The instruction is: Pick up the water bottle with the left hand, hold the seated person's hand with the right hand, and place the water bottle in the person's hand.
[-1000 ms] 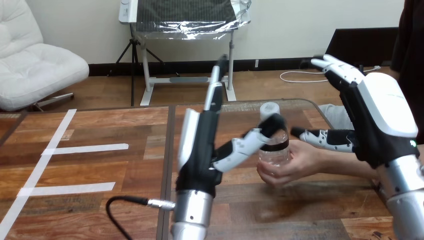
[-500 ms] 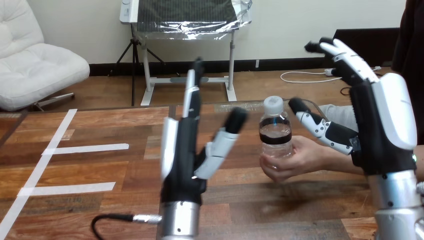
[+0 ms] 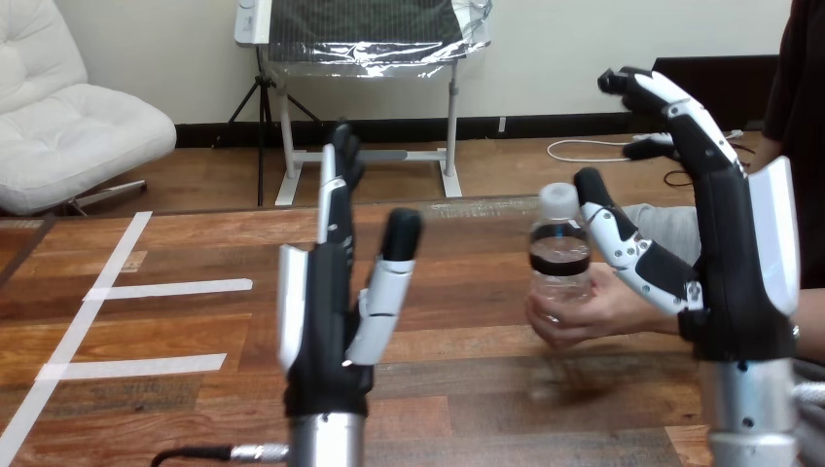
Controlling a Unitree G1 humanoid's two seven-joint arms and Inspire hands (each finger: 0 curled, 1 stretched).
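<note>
The clear water bottle (image 3: 559, 255), white-capped with a dark label band, stands upright in the person's hand (image 3: 584, 313) at the right of the table. My left hand (image 3: 331, 311) is raised at centre-left, fingers straight up and open, well apart from the bottle and empty. My right hand (image 3: 725, 243) is lifted at the right, open, fingers pointing up; its thumb reaches toward the bottle's right side, above the person's hand, without gripping.
The wooden table (image 3: 195, 331) carries white tape strips (image 3: 165, 288) on its left part. A black cable plug (image 3: 233, 452) lies near my left forearm at the front edge. The person's forearm runs behind my right hand.
My left hand moved away from the bottle and drew back left, fingers straightening. The person's hand still holds the bottle, shifted slightly right. My right hand rose and turned more upright.
</note>
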